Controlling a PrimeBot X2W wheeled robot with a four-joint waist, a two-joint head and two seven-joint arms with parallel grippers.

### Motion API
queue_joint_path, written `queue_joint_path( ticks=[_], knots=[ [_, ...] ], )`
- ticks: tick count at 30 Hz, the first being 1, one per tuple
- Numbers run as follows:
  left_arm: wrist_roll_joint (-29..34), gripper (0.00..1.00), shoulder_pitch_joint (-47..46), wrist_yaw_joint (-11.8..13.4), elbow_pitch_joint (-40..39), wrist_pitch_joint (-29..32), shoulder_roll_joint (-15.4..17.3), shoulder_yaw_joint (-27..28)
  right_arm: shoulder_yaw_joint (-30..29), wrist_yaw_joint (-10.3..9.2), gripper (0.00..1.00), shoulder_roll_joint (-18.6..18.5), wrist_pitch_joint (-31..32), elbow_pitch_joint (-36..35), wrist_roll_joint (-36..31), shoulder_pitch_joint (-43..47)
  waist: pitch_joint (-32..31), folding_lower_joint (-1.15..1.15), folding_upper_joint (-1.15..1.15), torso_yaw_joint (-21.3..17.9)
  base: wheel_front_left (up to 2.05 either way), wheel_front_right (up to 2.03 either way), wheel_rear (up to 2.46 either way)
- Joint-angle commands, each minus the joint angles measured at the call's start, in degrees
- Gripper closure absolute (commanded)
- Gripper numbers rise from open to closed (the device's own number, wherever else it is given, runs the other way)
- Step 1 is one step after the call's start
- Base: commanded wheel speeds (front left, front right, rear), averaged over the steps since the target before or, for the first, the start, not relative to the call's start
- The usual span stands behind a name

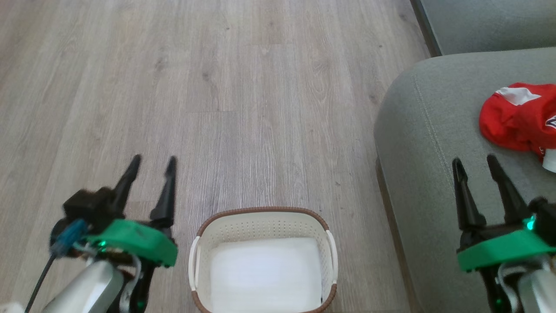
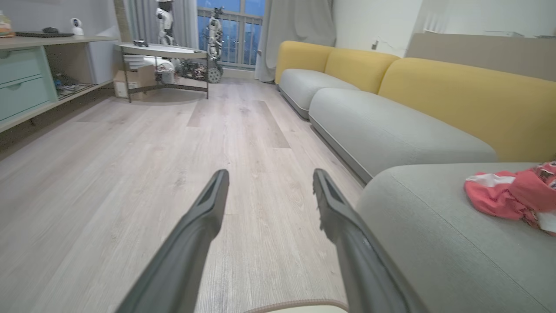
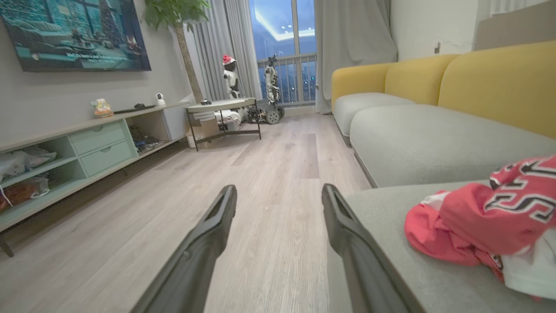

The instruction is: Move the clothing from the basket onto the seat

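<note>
One basket (image 1: 260, 211): white, perforated, with a brown woven rim and white side handles; stands on the floor (image 1: 226, 87) at the bottom centre of the head view, near the front corner of the seat (image 1: 428, 143)
Pad (image 1: 265, 274): flat, white, lying in the bottom of the basket
Seat: grey-green cushion with a rounded corner and stitched seam, at the right of the head view; wrist views show yellow backrests (image 2: 469, 100) behind it and more grey cushions in the same row
Clothing (image 1: 517, 114): red, crumpled in a heap, with white trim and black-and-white lettering — lies on the seat, well apart from the basket
Left gripper (image 1: 154, 160): over the floor, left of the basket and apart from it; jaws spread wide, nothing between the fingers (image 2: 208, 213); the basket's rim shows at the bottom edge of the left wrist view, below the fingers
Right gripper (image 1: 474, 161): over the front part of the seat, near the clothing but not touching it; jaws spread wide — nothing held
Background: low shelf unit (image 3: 65, 152) along the wall, small table (image 3: 221, 105) and curtained window (image 3: 282, 26) at the far end of the room
</note>
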Motion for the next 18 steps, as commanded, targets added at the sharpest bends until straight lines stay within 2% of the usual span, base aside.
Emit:
queue_joint_path(
  ticks=[1, 5, 11, 18],
  knots=[
    [1.69, 0.0, -0.91, 0.43, -2.1, -0.76, 0.58, 5.05, 0.91, -0.01, 0.0, -0.11, -1.16, -0.64, -0.5, -0.6, -0.06, 0.01, 0.0, 0.18, 0.0, 0.0, 0.0],
    [5.61, 0.0, 3.92, -0.88, -1.38, -0.76, -1.89, 10.2, 1.79, -0.01, 0.0, 0.66, -2.72, 2.34, -0.68, 0.04, -0.01, 0.01, 0.0, 0.42, 0.0, 0.0, 0.0],
    [12.66, 0.0, 7.76, -4.09, 0.91, -0.77, -5.54, 15.89, 3.01, -0.01, 0.0, 1.77, -3.61, 4.85, -0.33, -0.84, 0.33, 0.01, 0.0, 0.29, 0.0, 0.0, 0.0],
    [17.6, 0.0, 9.72, -8.47, 2.58, -0.77, -9.3, 20.84, 3.78, -0.01, 0.0, 2.42, -3.74, 5.61, 0.18, -2.05, 0.41, 0.01, 0.0, -0.09, 0.0, 0.0, 0.0]
  ],
)
